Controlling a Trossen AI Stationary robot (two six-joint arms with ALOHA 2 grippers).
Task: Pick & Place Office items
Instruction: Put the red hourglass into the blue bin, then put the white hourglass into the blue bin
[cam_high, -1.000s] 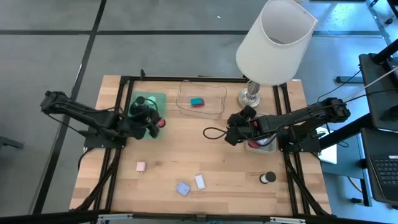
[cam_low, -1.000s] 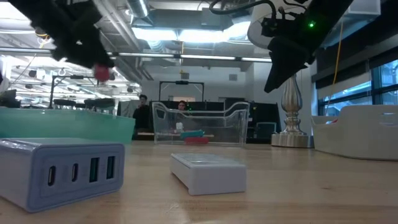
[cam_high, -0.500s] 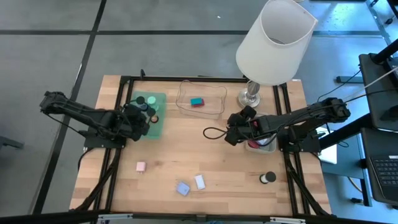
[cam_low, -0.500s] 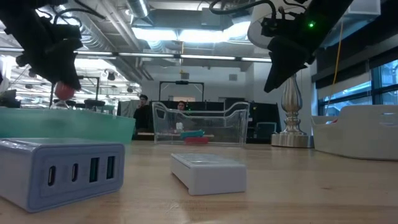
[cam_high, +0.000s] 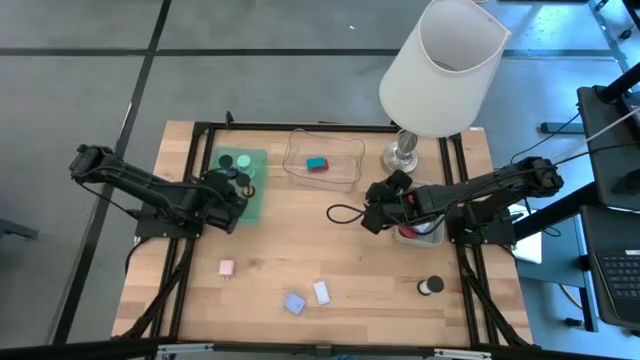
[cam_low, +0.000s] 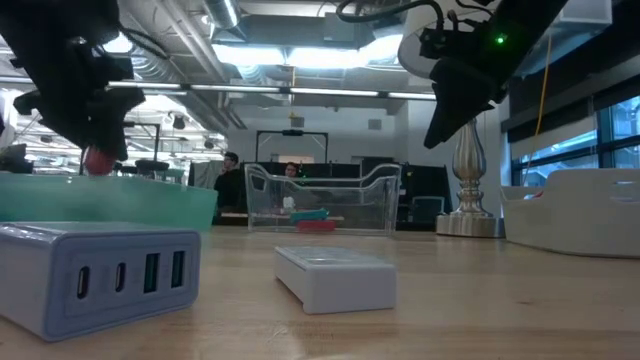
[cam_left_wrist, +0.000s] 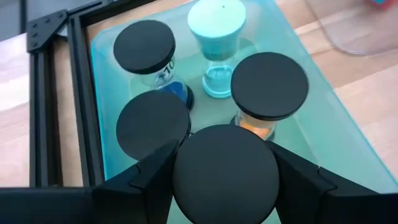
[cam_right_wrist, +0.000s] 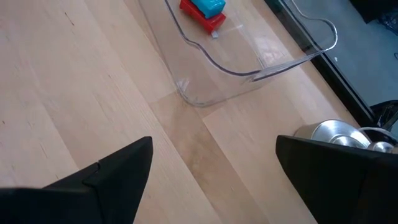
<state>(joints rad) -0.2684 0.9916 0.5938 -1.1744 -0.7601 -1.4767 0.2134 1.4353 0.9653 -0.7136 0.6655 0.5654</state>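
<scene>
Robotics lab in open-plan industrial hall. Exposed ceiling ducts (cam_low: 250, 75), pipes, strip lights (cam_low: 300, 55) overhead. Wooden worktop (cam_high: 330, 250) bolted into black metal frame (cam_high: 200, 135), grey tiled floor (cam_high: 90, 60) around. Far back: benches with gear, two people (cam_low: 230, 175) standing. Laptop (cam_high: 615, 285) on side stand at right.

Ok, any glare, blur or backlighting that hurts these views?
Low view: ceiling lights backlight both arms into silhouettes; the near white charger looks soft. Left wrist view: the black cap nearest the lens is blurred. Right wrist view: highlights along the clear tray rim.
</scene>
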